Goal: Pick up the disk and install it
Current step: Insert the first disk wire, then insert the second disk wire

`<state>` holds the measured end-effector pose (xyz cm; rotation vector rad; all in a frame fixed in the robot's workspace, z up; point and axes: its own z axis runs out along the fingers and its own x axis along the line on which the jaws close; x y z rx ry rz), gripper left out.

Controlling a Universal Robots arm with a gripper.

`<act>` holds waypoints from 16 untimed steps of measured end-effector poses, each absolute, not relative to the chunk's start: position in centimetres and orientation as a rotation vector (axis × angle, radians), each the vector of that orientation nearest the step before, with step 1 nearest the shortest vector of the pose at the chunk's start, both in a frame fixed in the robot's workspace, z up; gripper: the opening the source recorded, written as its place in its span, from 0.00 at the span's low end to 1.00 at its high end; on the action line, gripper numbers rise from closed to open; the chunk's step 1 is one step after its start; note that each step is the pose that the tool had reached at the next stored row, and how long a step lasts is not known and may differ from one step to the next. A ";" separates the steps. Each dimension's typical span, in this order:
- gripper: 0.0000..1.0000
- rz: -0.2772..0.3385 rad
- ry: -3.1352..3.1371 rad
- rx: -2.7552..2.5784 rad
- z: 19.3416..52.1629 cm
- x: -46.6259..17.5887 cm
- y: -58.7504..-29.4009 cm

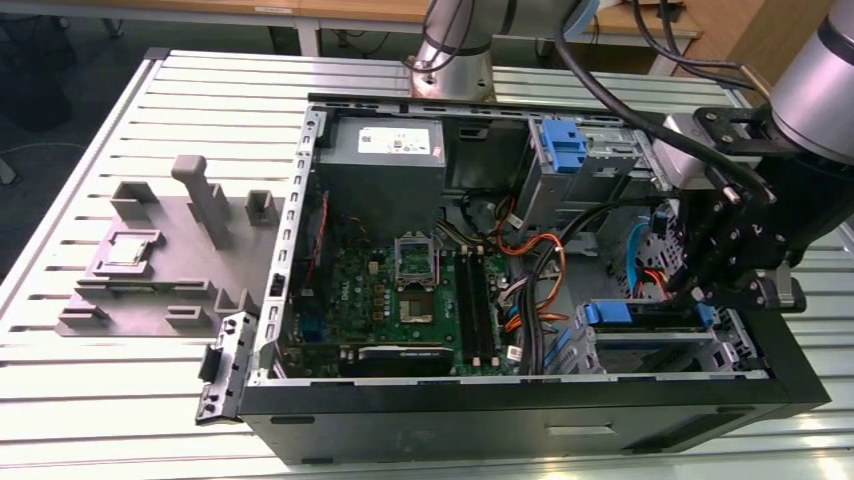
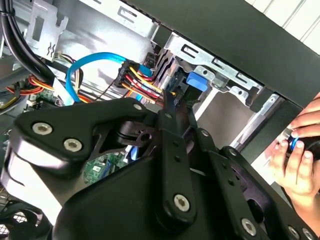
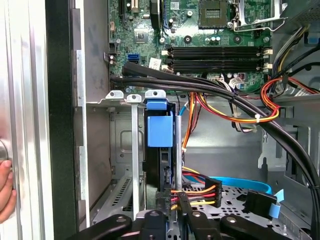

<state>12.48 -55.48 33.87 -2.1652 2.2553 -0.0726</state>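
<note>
While the disk (image 3: pixel 161 150) is seated on edge in the metal drive cage (image 3: pixel 122 165), the gripper (image 3: pixel 172 210) is held at its cabled end

The jaws are parted slightly; red, yellow and orange cables (image 3: pixel 200 190) are crowded around them, and a hand (image 2: pixel 300 150) is rested beside the case

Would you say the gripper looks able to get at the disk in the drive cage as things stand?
Probably yes: the gripper is right at the disk, which stands on edge in the drive cage. The power cables run close beside it, not across.
</note>
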 end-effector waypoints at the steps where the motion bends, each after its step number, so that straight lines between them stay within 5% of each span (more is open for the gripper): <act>1: 0.23 -0.073 2.255 -2.165 33.9 12.5 -55.5; 3: 0.10 -0.073 2.255 -2.165 33.9 12.5 -55.5; 16: 0.10 -0.073 2.256 -2.165 33.9 12.5 -55.5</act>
